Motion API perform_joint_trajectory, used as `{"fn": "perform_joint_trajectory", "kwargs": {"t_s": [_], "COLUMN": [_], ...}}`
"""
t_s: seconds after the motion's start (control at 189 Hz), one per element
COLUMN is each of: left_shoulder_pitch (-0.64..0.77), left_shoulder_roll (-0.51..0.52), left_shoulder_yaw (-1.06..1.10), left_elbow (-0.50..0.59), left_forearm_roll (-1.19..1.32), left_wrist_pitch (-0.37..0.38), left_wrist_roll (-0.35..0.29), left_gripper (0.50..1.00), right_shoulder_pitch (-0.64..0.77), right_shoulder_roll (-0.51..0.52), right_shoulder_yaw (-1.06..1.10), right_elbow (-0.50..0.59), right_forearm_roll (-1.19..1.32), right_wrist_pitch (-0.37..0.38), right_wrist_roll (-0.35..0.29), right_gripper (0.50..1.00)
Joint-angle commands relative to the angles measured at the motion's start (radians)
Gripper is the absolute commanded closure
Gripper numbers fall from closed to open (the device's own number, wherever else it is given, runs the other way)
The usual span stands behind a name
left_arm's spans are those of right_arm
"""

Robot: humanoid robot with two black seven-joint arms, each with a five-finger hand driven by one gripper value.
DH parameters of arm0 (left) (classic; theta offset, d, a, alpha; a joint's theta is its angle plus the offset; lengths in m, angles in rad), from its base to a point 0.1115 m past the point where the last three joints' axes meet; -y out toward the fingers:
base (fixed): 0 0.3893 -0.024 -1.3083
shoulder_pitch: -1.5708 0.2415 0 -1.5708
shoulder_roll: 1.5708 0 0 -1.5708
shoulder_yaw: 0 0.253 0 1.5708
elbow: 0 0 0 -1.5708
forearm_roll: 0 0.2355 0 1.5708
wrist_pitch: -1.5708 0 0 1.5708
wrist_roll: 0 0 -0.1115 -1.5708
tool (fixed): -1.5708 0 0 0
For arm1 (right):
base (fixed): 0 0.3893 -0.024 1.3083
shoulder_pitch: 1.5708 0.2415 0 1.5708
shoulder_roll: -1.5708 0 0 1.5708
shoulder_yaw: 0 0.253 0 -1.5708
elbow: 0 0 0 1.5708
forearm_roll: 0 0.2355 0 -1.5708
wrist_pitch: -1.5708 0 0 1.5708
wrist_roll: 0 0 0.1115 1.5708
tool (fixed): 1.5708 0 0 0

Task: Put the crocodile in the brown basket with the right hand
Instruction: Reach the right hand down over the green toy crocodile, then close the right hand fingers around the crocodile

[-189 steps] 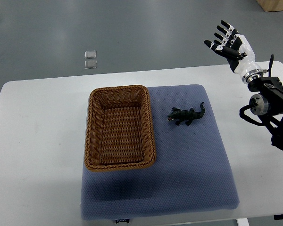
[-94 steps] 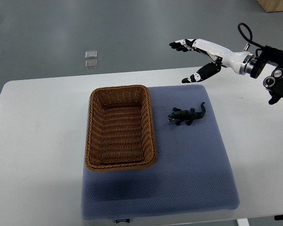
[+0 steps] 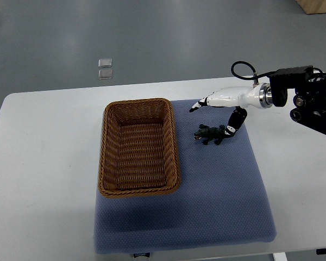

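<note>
Grey floor runs behind a white surface [image 3: 43, 163] that carries a blue-grey mat [image 3: 206, 206], with the brown basket [image 3: 176, 163] on the mat's left part and the crocodile [image 3: 211, 135] lying on the mat just to the basket's right, not yet lifted. A second ago the right hand [image 3: 224, 101] was raised, palm up, well off to the right beyond the surface's far edge; half a second ago it had swung inward and levelled out; now it has dropped low over the mat and sits right at the toy. Its fingers [image 3: 198, 105] reach past the crocodile's far side and the thumb hangs down by the tail, so the hand is spread around the animal and grips nothing as yet. Whether the thumb already touches the tail cannot be told. The approach looks all but finished; closing on the body should come next, then a short carry leftward over the basket's rim
</note>
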Motion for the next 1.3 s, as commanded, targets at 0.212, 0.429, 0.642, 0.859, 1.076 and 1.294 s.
{"fn": "perform_joint_trajectory", "kwargs": {"t_s": [0.212,0.429,0.642,0.859,1.076,1.294], "left_shoulder_pitch": [-0.002,0.0,0.0,0.0,0.0,0.0], "left_shoulder_roll": [0.0,0.0,0.0,0.0,0.0,0.0], "left_shoulder_yaw": [0.0,0.0,0.0,0.0,0.0,0.0], "left_elbow": [0.001,-0.001,-0.001,-0.001,0.001,-0.001], "left_forearm_roll": [0.0,0.0,0.0,0.0,0.0,0.0], "left_wrist_pitch": [0.0,0.0,0.0,0.0,0.0,0.0], "left_wrist_roll": [0.0,0.0,0.0,0.0,0.0,0.0], "left_gripper": [0.5,0.5,0.5,0.5,0.5,0.5], "right_shoulder_pitch": [-0.04,-0.058,-0.069,-0.08,-0.093,-0.095], "right_shoulder_roll": [0.015,0.042,0.055,0.069,0.076,0.078], "right_shoulder_yaw": [-0.011,-0.009,-0.009,-0.011,-0.011,-0.011], "right_elbow": [-0.02,-0.026,-0.057,-0.091,-0.094,-0.094], "right_forearm_roll": [-0.021,-0.029,-0.032,-0.033,-0.055,-0.066], "right_wrist_pitch": [-0.013,-0.02,-0.029,-0.052,-0.056,-0.062], "right_wrist_roll": [-0.059,-0.099,-0.101,-0.101,-0.101,-0.101], "right_gripper": [0.579,0.581,0.593,0.599,0.656,0.705]}}
